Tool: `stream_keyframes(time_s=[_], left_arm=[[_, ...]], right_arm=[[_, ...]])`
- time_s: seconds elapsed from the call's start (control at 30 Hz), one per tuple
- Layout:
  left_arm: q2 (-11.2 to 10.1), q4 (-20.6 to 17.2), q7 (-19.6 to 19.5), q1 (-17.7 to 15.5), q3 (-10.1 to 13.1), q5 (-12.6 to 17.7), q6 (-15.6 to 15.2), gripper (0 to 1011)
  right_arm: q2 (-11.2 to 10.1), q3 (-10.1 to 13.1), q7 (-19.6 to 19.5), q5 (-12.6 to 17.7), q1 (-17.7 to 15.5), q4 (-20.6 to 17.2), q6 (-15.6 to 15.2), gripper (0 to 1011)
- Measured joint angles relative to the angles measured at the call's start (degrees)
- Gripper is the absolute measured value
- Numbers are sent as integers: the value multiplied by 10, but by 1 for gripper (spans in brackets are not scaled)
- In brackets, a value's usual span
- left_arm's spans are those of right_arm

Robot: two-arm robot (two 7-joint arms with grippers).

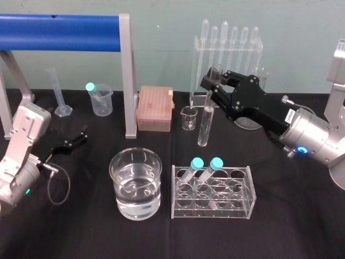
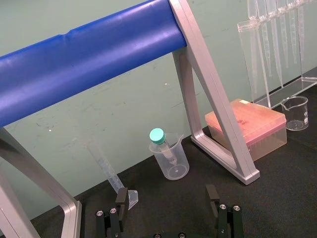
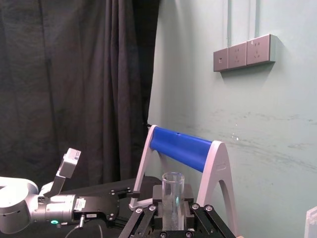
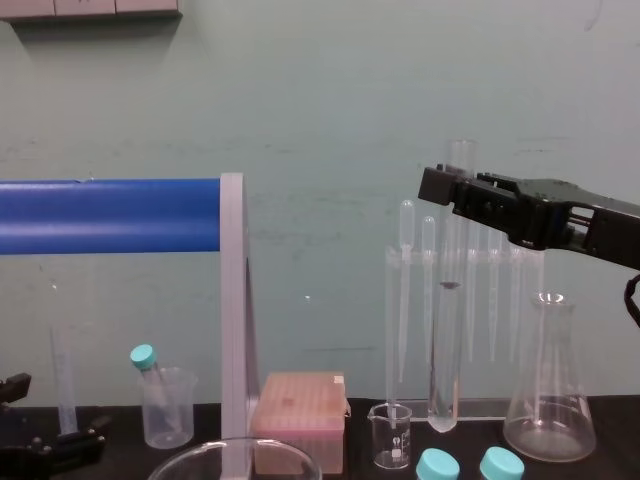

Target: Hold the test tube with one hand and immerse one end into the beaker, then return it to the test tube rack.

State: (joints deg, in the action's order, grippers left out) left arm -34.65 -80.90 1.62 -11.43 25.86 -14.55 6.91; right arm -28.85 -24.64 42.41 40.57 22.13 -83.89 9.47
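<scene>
My right gripper [image 1: 214,81] is shut on the upper part of the test tube [image 1: 204,127], a slim clear glass tube held upright above the table at the back, right of centre. In the chest view the test tube [image 4: 445,350] hangs below the right gripper [image 4: 452,190], in front of the droppers. The right wrist view shows the tube's open top [image 3: 173,196] between the black fingers. The beaker [image 1: 136,183], wide and part-filled with water, stands front left of the tube. The test tube rack [image 1: 213,192] sits to its right, holding two teal-capped tubes. My left gripper [image 1: 75,139] rests open, far left.
Behind the tube stand a dropper stand [image 1: 229,46], a small glass beaker [image 1: 189,117] and a pink tip box [image 1: 155,108]. A blue bar on a grey frame [image 1: 127,75], a plastic beaker [image 1: 101,100] and a graduated cylinder [image 1: 60,97] stand back left. A conical flask [image 4: 550,400] is at the right.
</scene>
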Motion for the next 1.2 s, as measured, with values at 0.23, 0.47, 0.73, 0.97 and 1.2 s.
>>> stream_keyframes(time_s=[0.23, 0.47, 0.73, 0.97, 1.2], left_arm=[[0, 0, 0, 0, 0, 0, 0, 1000], [0, 0, 0, 0, 0, 0, 0, 1000], [0, 0, 0, 0, 0, 0, 0, 1000], [0, 0, 0, 0, 0, 0, 0, 1000], [0, 0, 0, 0, 0, 0, 0, 1000]], right_arm=[[4, -2, 6, 5, 6, -17, 4, 228], [18, -5, 46, 45, 16, -40, 18, 228], [28, -35, 76, 75, 25, -62, 9, 228], [28, -63, 74, 70, 28, -62, -3, 228], [35, -92, 46, 34, 36, -48, -10, 228]])
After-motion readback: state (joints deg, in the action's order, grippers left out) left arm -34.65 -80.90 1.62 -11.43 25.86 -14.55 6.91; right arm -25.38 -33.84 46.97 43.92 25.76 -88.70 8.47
